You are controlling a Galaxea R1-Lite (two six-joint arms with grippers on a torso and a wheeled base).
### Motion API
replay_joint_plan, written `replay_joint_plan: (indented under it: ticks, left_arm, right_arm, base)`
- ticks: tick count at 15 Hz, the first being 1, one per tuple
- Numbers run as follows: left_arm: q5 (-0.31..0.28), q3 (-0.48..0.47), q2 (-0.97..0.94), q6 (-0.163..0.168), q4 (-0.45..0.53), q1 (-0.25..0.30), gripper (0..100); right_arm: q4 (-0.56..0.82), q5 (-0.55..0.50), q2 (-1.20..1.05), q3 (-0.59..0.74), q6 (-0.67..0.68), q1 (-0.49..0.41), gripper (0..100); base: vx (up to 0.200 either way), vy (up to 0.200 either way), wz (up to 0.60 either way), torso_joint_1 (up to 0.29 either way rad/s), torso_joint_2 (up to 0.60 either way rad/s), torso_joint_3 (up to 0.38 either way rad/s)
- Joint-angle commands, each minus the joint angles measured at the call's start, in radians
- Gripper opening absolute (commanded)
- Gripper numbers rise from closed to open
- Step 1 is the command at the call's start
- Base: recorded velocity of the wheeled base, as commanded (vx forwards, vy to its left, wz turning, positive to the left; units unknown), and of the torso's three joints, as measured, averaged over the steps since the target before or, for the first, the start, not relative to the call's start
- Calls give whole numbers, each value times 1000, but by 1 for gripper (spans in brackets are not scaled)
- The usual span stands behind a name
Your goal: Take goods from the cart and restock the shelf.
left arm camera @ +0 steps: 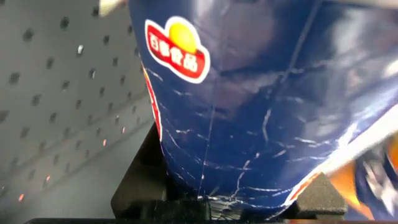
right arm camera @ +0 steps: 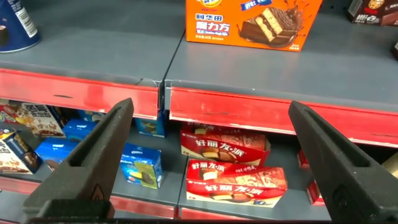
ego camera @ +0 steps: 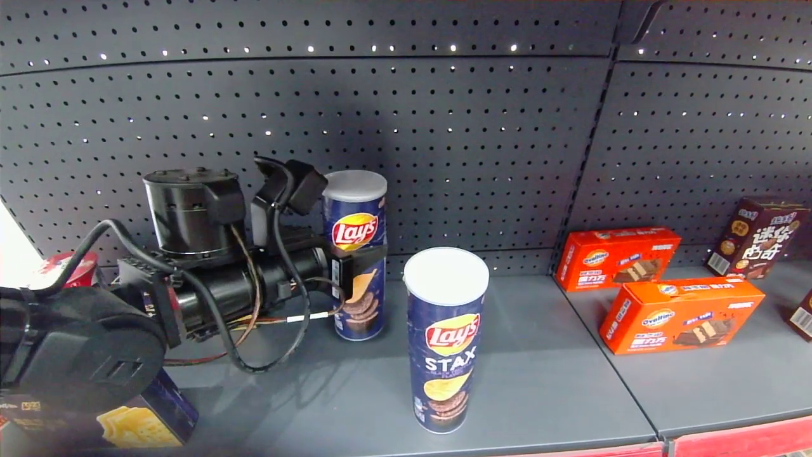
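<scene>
The left tool [ego camera: 360,257] clasped an upright dark-blue chip can [ego camera: 354,209] with a white lid near the back of the grey shelf [ego camera: 539,355], while the right tool [right arm camera: 210,106] gaped wide open.

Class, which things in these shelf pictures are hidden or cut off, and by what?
Head view: far finger of the left gripper, behind the rear chip can.
Head view: red tub, mostly behind the left arm.
Head view: brown box, cut by the right edge.
Left wrist view: rear chip can's lid and base, off the picture.
</scene>
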Motion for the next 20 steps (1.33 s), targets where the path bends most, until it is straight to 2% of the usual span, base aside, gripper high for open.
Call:
replay_joint_plan:
  ticks: [1,5,8,11,15,20]
  left_arm:
    - [3,-88,84,-9,3,-22,0]
    - [6,-155,151,-12,-12,-50,0]
    - [8,-161,191,-49,-78,-64,0]
    - [8,-180,223,-62,-86,-65,0]
    - [9,-189,266,-63,-160,-64,0]
    - [8,-190,297,-63,-183,-62,0]
  right_arm:
    - [-3,0,2,0,1,1,100]
    - [-3,0,2,0,1,1,100]
    - [-3,0,2,0,1,1,100]
    - [-3,-1,2,0,1,1,100]
    - [-3,0,2,0,1,1,100]
    - [-3,0,2,0,4,1,100]
  base:
    - [0,0,0,0,0,0]
    - [0,0,0,0,0,0]
    - [0,0,0,0,0,0]
    - [0,0,0,0,0,0]
    - [0,0,0,0,0,0]
    - [0,0,0,0,0,0]
